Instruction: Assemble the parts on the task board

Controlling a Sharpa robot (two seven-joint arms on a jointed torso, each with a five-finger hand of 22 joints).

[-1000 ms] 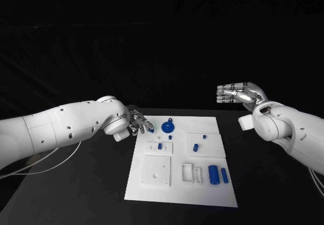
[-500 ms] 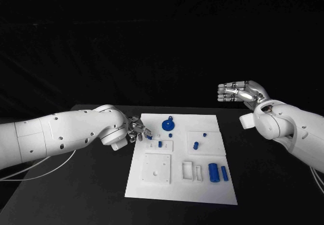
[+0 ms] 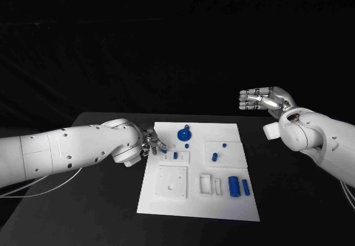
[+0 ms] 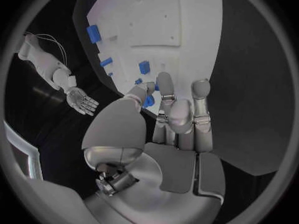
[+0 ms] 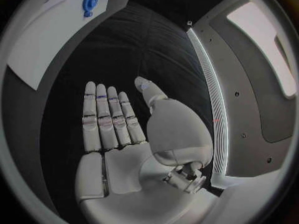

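The black table (image 3: 89, 215) carries the white task board (image 3: 194, 202), which serves here as the landmark for everything else. The left hand (image 3: 152, 142) hangs at the board's far left corner, and in the left wrist view its fingertips (image 4: 163, 79) reach over the board's edge with a small blue part (image 4: 148, 101) between thumb and finger, so I judge it to be pinching that piece, though the contact itself is partly hidden. The right hand (image 3: 260, 100) is raised well off the board's far right side, fingers straight and together with the thumb apart, holding nothing. On the board, one large blue piece is the round disc (image 3: 184, 136) near the far edge; the largest is the blue cylinder (image 3: 234, 187) lying near the right edge toward the near end, with a slimmer blue bar (image 3: 245, 187) just beside it. Small blue pegs (image 3: 214, 158) sit around the middle of the board, and it is too small to tell whether they stand in sockets or merely lie there. A square white block (image 3: 172, 183) on the left half and a white frame (image 3: 205, 185) beside it show no blue in them. As a judgement, the assembly looks early: most parts appear loose, several seats look unfilled, and the pinched piece is not yet placed.
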